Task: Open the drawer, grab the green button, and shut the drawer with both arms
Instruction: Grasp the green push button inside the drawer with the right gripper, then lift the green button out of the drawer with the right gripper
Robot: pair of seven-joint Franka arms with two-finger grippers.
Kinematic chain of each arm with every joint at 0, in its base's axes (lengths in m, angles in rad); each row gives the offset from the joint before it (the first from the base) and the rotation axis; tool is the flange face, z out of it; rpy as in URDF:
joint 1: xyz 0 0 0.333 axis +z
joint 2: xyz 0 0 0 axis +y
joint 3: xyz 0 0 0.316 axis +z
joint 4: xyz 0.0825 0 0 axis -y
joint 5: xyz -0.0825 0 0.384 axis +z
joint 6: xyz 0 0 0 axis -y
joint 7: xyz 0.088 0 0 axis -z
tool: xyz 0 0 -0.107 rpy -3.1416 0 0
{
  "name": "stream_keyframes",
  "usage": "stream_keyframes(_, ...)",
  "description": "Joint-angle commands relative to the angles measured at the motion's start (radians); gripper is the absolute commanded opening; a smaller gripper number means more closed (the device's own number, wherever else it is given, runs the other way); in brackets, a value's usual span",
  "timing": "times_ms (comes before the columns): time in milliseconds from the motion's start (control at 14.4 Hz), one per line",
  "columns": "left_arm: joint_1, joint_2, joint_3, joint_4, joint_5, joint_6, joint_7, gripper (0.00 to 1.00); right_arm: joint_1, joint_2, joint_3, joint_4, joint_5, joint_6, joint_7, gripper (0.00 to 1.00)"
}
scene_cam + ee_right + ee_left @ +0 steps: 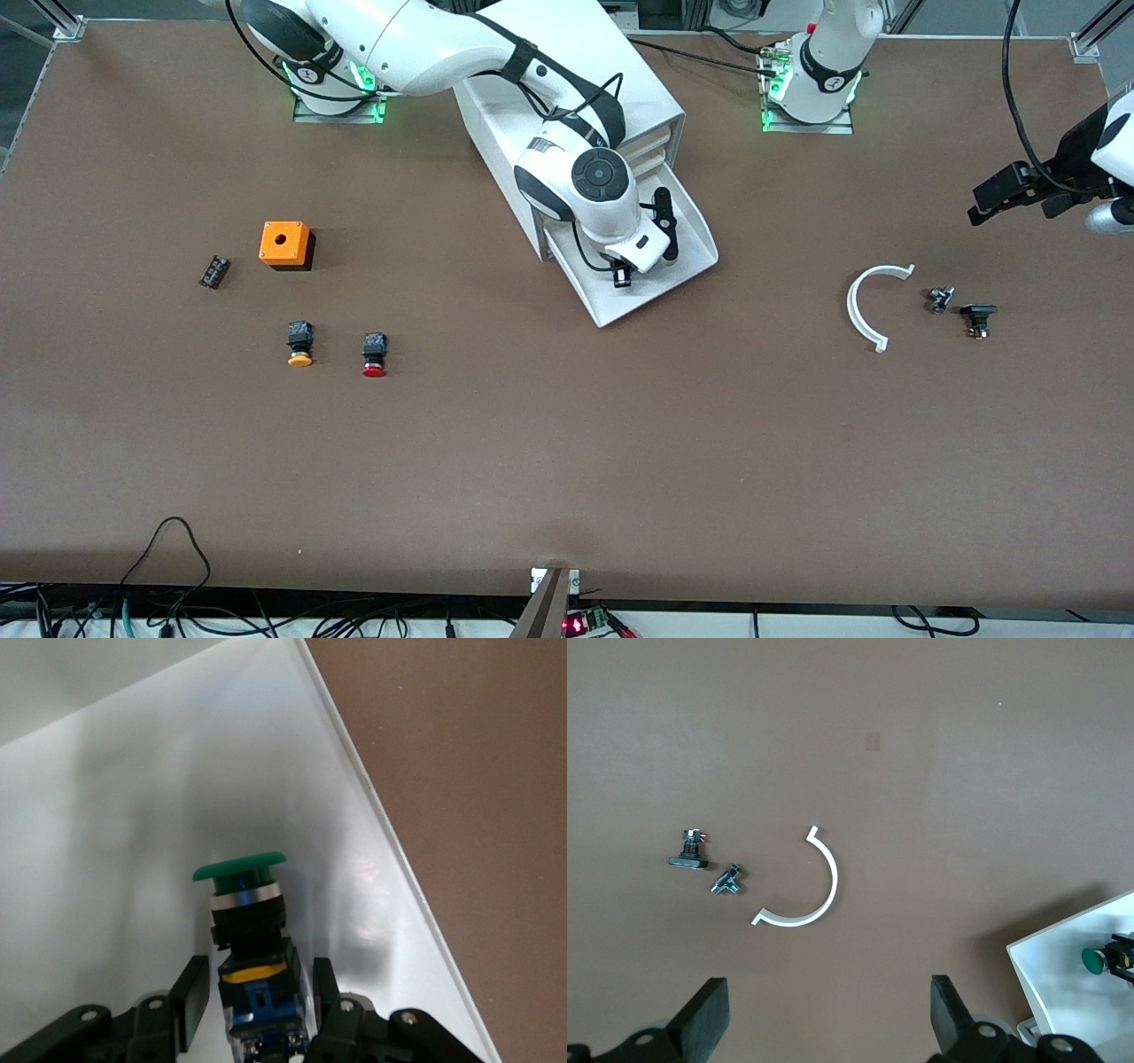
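Observation:
The drawer (620, 306), the lowest one of the white cabinet (651, 89), stands pulled out. The green-capped button (241, 871) lies on its side on the drawer floor (133, 815). My right gripper (257, 979) is down in the drawer, open, with one finger on each side of the button's black, yellow and blue body and a thin gap at each side. In the front view the right hand (625, 273) hides the button. My left gripper (1014, 202) waits open and empty in the air at the left arm's end of the table. The left wrist view (828, 1028) shows the button (1097, 960) in the drawer (1063, 992).
A white curved strip (868, 306), a small metal fitting (940, 299) and a black part (978, 317) lie under the left gripper. Toward the right arm's end are an orange box (285, 245), a yellow-capped button (300, 344), a red-capped button (374, 354) and a small black block (213, 271).

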Motion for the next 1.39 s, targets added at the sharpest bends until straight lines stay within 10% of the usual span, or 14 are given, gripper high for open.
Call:
stream_keyframes(0, -0.003, -0.006, 0.001, 0.016, 0.030, -0.021, -0.011, 1.00, 0.008, 0.018, 0.009, 0.034, -0.028, 0.000, 0.025, 0.42)
stream_keyframes(834, -0.006, 0.004, -0.009, 0.041, 0.030, -0.021, -0.011, 1.00, -0.007, -0.017, 0.052, 0.157, -0.022, -0.121, 0.076, 0.28)
stream_keyframes(1321, -0.011, 0.008, -0.029, 0.028, 0.030, -0.007, -0.010, 1.00, -0.100, -0.158, 0.041, 0.140, -0.025, -0.200, 0.429, 0.27)
